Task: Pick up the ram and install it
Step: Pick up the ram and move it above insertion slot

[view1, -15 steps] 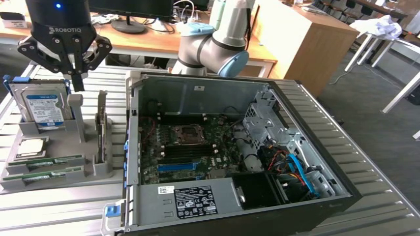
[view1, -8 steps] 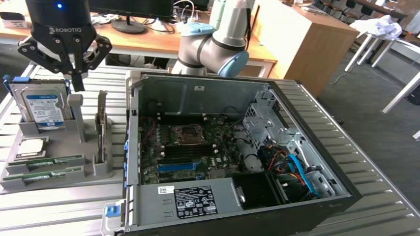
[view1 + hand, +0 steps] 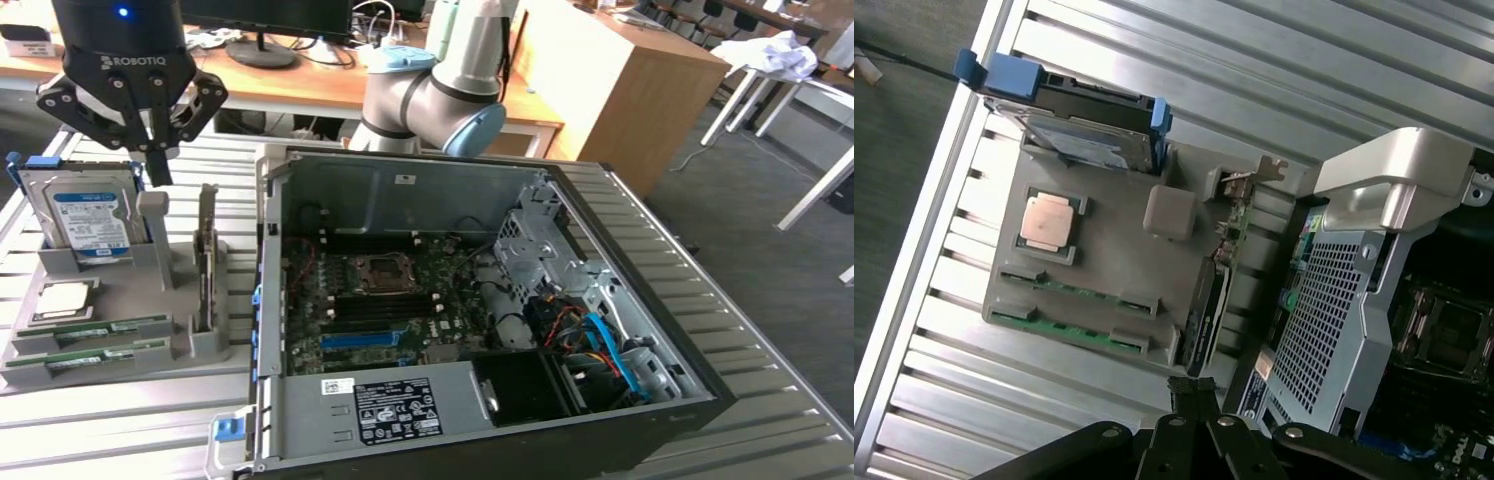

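The one word I can read from here is ROBOTIQ, in white capitals on the black body of the gripper (image 3: 159, 172), up at ten o'clock in the exterior view. Below it, at nine o'clock, the hard drive (image 3: 83, 184) carries a blue-and-white label (image 3: 90, 220) whose print I cannot make out. On the computer case (image 3: 400, 195), at six o'clock, a black label (image 3: 395, 410) bears white lines and marks. A small white sticker (image 3: 336, 386) sits just beside it at its eleven o'clock. Neither is legible to me.
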